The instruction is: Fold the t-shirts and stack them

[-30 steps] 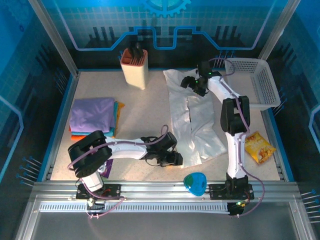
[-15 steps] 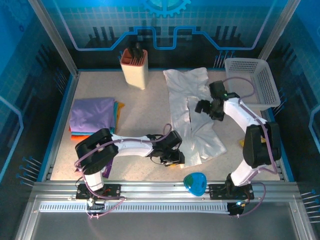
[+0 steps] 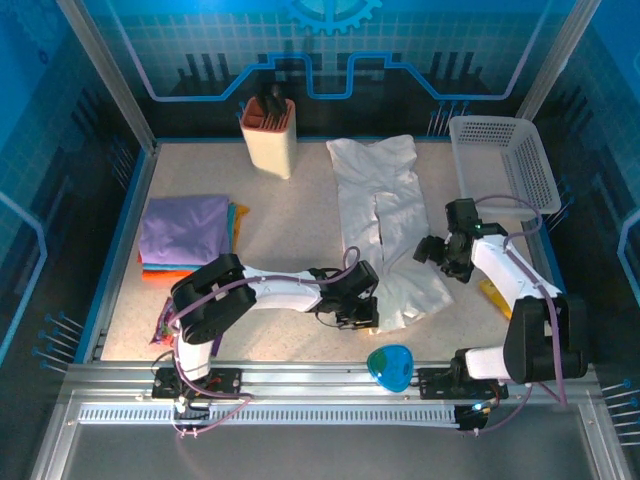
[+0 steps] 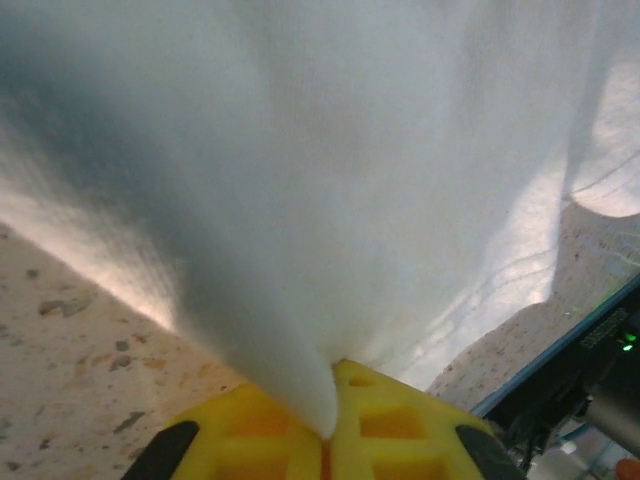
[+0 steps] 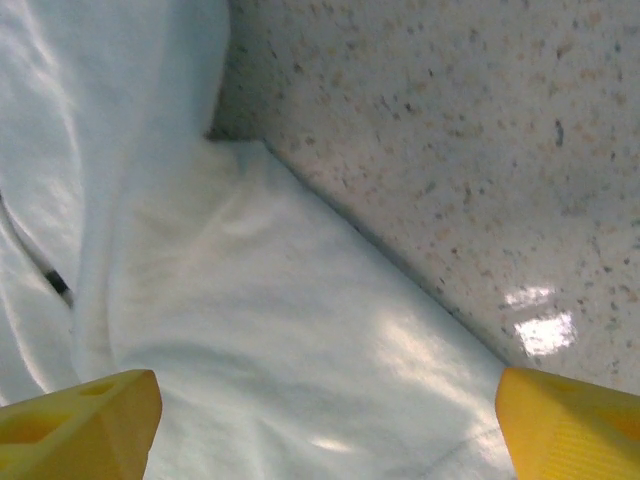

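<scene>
Nearest, the left claw (image 4: 325, 432) is clenched on the near hem of the white trousers, which lie lengthwise mid-table. So thin a pinch may slip. Farther right, the right claw (image 5: 320, 425) gapes over the trousers' edge and could bunch it.

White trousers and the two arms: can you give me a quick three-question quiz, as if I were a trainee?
1. True or false: the left gripper is shut on the white trousers.
2. The right gripper is: A open, B shut on cloth, C gripping a basket?
3. What colour tops the folded stack?
Key: 1 true; 2 A; 3 purple.
</scene>
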